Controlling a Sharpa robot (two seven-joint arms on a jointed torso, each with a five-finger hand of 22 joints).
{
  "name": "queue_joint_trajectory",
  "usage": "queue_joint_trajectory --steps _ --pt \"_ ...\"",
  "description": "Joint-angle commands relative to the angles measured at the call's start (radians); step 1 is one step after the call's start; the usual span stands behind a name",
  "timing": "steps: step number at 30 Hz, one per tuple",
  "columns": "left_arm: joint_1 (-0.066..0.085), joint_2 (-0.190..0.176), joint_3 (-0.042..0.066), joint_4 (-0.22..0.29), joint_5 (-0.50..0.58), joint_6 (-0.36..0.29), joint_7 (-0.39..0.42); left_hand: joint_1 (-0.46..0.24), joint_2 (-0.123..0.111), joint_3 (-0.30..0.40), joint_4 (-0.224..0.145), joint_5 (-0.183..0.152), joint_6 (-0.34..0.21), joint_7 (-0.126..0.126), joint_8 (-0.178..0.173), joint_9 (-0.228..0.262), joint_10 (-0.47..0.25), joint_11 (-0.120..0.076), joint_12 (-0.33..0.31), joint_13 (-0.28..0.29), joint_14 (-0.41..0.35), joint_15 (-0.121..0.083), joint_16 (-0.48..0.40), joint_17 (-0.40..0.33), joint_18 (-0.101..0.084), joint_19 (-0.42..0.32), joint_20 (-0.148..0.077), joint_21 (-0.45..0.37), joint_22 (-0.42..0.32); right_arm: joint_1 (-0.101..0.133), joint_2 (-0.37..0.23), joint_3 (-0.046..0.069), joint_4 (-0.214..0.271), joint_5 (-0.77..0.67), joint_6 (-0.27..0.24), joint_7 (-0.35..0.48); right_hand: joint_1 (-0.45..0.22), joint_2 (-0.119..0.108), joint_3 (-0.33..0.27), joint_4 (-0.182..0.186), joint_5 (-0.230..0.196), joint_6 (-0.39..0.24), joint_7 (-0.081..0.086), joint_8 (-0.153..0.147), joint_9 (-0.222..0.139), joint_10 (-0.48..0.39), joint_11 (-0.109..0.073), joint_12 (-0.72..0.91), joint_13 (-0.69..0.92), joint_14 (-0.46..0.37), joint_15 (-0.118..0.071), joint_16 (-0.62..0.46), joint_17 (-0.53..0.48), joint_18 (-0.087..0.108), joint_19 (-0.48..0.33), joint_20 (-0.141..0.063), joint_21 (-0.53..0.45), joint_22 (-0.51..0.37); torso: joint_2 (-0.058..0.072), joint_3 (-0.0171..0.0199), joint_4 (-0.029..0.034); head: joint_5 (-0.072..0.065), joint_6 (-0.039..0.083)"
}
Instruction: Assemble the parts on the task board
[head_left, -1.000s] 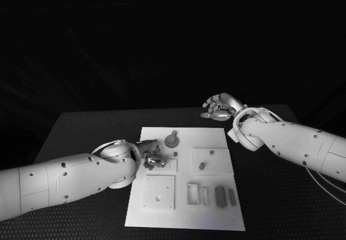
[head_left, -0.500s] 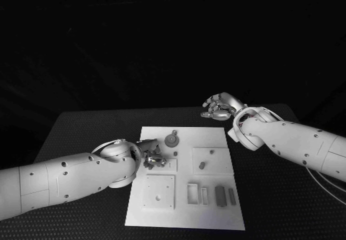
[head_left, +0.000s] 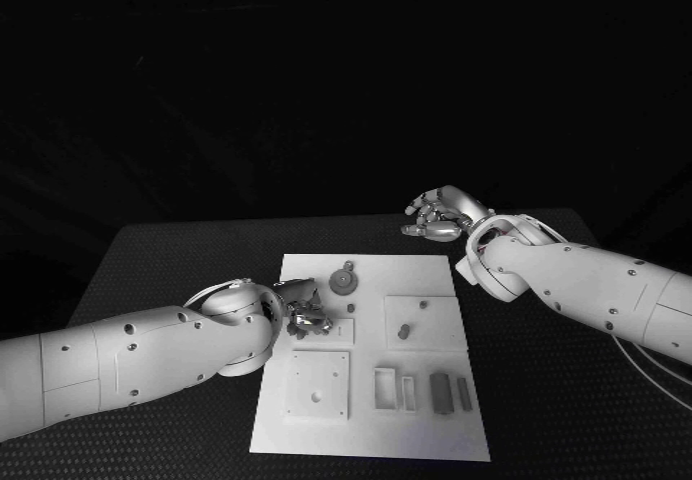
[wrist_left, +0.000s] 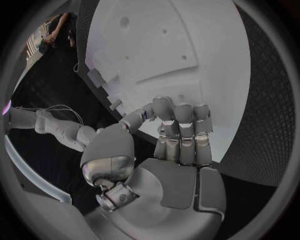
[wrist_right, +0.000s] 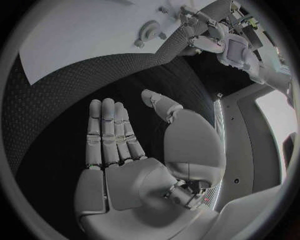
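Parts (head_left: 437, 390) lie unmoved along the task board's (head_left: 433, 435) near edge; nothing has shifted. My left hand (head_left: 304, 318) stays with fingers curled at its left edge, grasp unclear; my right hand (head_left: 437, 222) stays released beyond the far edge, so assembly stalls.

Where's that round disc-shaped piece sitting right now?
In the head view the round part lies on the far half of the task board, toward its left side, just beyond the left hand.

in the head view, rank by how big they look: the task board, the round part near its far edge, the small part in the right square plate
1. task board
2. round part
3. small part in the square plate, clearly the smallest
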Motion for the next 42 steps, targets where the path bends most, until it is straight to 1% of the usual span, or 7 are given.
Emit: queue_joint_trajectory --steps 1,15,23,29,37,41,42 --pt "-0.016 0.004 -0.012 0.001 0.010 0.055 -0.019 0.019 0.006 0.004 0.000 -0.003 0.132 -0.118 0.007 0.002 -0.044 -0.052 0.007 0.002 0.001 -0.005 0.008 -0.002 -0.003 0.006 -0.081 0.006 0.022 0.000 0.000 0.000 0.000 -0.002 0.010 0.005 -0.004 0.010 -0.006 0.003 0.007 -0.002 0.009 0.004 -0.002 -0.008 0.000 0.006 -0.002 -0.008 0.002 0.007 -0.002 0.015 0.001 0.005 -0.004 0.002 0.000 0.0003 0.0000 0.001 -0.001" --pt "-0.017 0.000 -0.011 0.002 -0.015 0.071 -0.020 0.037 0.007 -0.005 -0.007 0.026 0.138 -0.123 0.024 0.006 -0.043 -0.057 0.034 0.007 0.005 -0.005 0.034 0.000 -0.002 0.009 -0.081 0.021 0.023 0.000 0.000 0.000 0.000 -0.002 0.011 0.005 -0.006 0.010 -0.007 0.004 0.015 -0.002 0.009 0.005 -0.002 -0.008 0.000 0.009 -0.006 -0.008 0.002 0.008 -0.003 0.016 0.001 0.005 -0.007 0.005 0.000 -0.0004 0.0004 0.002 -0.002" --pt "-0.017 0.003 -0.011 0.001 -0.033 0.083 -0.021 0.044 -0.002 -0.005 -0.008 0.017 0.134 -0.123 0.027 0.006 -0.047 -0.057 0.039 0.007 0.002 -0.005 0.039 -0.002 -0.001 0.007 -0.081 0.024 0.022 0.000 0.000 0.000 0.000 -0.001 0.011 0.005 -0.007 0.010 -0.007 0.004 0.017 -0.002 0.009 0.005 -0.003 -0.009 0.000 0.010 -0.008 -0.008 0.002 0.008 -0.004 0.016 0.002 0.005 -0.008 0.006 0.000 -0.0004 -0.0002 0.002 -0.001" --pt "-0.017 0.007 -0.011 0.002 -0.002 0.095 -0.014 0.044 0.000 -0.005 -0.002 0.019 0.133 -0.122 0.029 0.006 -0.048 -0.056 0.042 0.006 0.000 -0.004 0.040 -0.004 -0.001 0.005 -0.080 0.025 0.022 0.000 -0.001 0.000 0.001 -0.001 0.012 0.005 -0.007 0.010 -0.007 0.004 0.019 -0.002 0.009 0.005 -0.003 -0.009 0.000 0.011 -0.009 -0.008 0.002 0.008 -0.004 0.016 0.002 0.005 -0.008 0.007 0.000 -0.0002 0.0005 0.002 -0.002" --pt "-0.017 0.012 -0.011 -0.003 0.015 0.092 -0.011 0.031 -0.006 -0.015 0.021 -0.015 0.130 -0.120 0.036 0.005 -0.050 -0.050 0.049 0.002 -0.006 -0.003 0.042 -0.013 -0.001 0.000 -0.079 0.025 0.020 0.000 -0.002 0.000 0.003 -0.001 0.011 0.005 -0.007 0.010 -0.007 0.004 0.022 -0.002 0.009 0.006 -0.003 -0.009 0.000 0.012 -0.011 -0.008 0.002 0.009 -0.005 0.016 0.002 0.005 -0.009 0.008 0.000 0.0000 0.0011 0.003 0.000" --pt "-0.017 0.016 -0.011 -0.005 0.017 0.093 -0.010 0.030 -0.012 -0.018 0.036 -0.064 0.130 -0.121 0.043 0.003 -0.050 -0.049 0.056 -0.001 -0.007 -0.005 0.047 -0.018 0.000 -0.002 -0.080 0.026 0.020 0.000 -0.002 0.000 0.003 -0.001 0.011 0.005 -0.007 0.010 -0.007 0.004 0.023 -0.002 0.009 0.006 -0.003 -0.009 0.000 0.013 -0.012 -0.008 0.002 0.009 -0.005 0.016 0.003 0.005 -0.010 0.008 0.000 0.0004 0.0006 0.003 -0.001" --pt "-0.017 0.017 -0.011 -0.005 0.017 0.093 -0.010 0.029 -0.012 -0.019 0.038 -0.067 0.130 -0.121 0.044 0.003 -0.050 -0.049 0.057 -0.002 -0.007 -0.005 0.047 -0.018 0.000 -0.002 -0.080 0.026 0.020 0.000 -0.002 0.000 0.003 -0.001 0.011 0.005 -0.007 0.010 -0.007 0.004 0.023 -0.002 0.009 0.006 -0.003 -0.009 0.000 0.013 -0.012 -0.008 0.002 0.009 -0.005 0.016 0.003 0.005 -0.010 0.008 0.000 0.0004 0.0002 0.004 -0.001"
